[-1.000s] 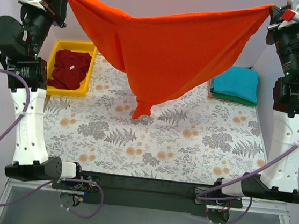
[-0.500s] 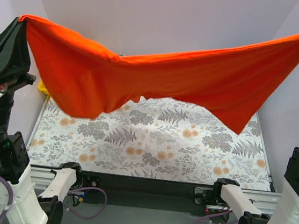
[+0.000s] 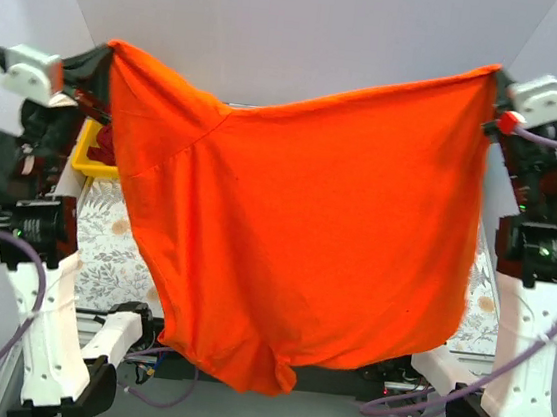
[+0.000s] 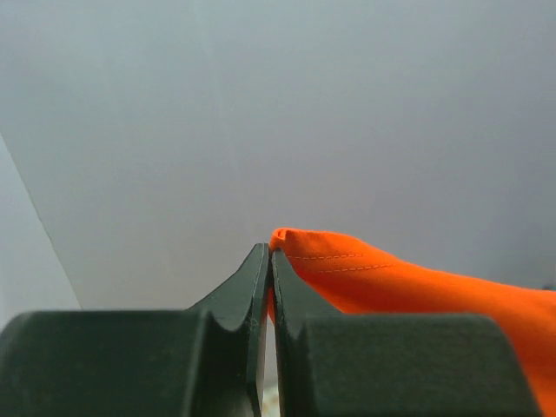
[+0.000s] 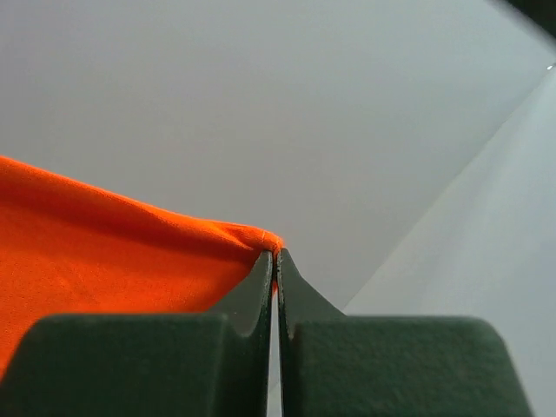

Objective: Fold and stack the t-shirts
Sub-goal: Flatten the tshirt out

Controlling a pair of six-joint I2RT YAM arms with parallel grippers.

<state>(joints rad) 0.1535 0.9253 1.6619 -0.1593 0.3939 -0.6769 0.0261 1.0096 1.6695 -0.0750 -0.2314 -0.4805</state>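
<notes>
The bright orange-red t-shirt (image 3: 306, 232) hangs spread out in the air between both arms, filling the middle of the top view and hiding most of the table. My left gripper (image 3: 108, 48) is shut on its upper left corner; in the left wrist view the cloth (image 4: 391, 278) trails right from the closed gripper (image 4: 270, 254). My right gripper (image 3: 497, 74) is shut on the upper right corner; in the right wrist view the cloth (image 5: 113, 252) trails left from the closed gripper (image 5: 275, 254). A bit of the maroon shirt (image 3: 105, 138) shows in the bin. The teal and green shirts are hidden.
The yellow bin (image 3: 86, 151) peeks out at the left behind the hanging shirt. Strips of the floral table cloth (image 3: 113, 250) show at the left and at the right edge (image 3: 481, 302). Grey walls stand behind and at both sides.
Both arms have swung back from the wide, high stretch; the shirt now hangs down as a broad sheet toward the camera, its lower edge reaching past the table's near edge.
</notes>
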